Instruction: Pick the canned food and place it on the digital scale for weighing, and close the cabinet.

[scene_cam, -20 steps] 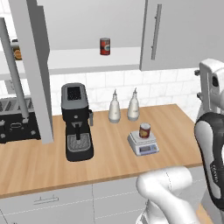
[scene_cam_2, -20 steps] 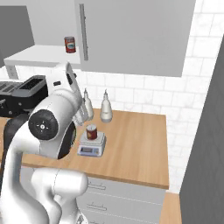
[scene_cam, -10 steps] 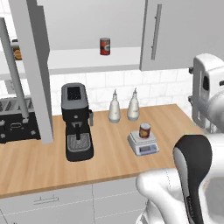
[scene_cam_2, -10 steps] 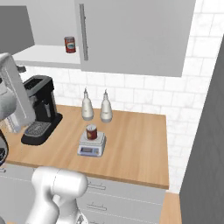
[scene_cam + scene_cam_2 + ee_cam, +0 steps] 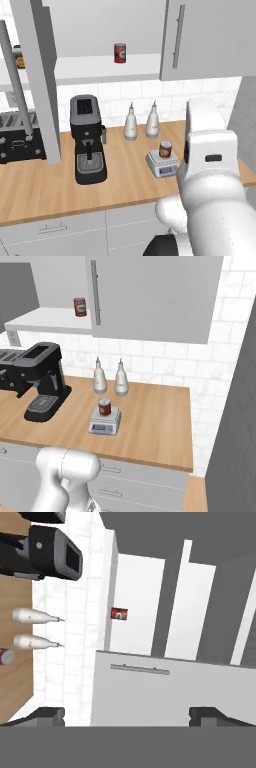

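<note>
While the can stands upright on the plate of the scale, the scale itself sits on the wooden desk in front of 2 pale bottles, between the black coffee machine and the desk's right end. In the right base view the same can rests on the scale, apart from the bottles behind it. Above, the cabinet has its right door shut, with a long bar handle, and its left door swung out edge-on. On the open shelf stands another red can with a whitish label. The hand view is rolled sideways; it faces the shut door and its handle, with the shelf can beyond. The tool's 2 dark tips sit wide apart at the bottom of that view, and nothing is between them.
</note>
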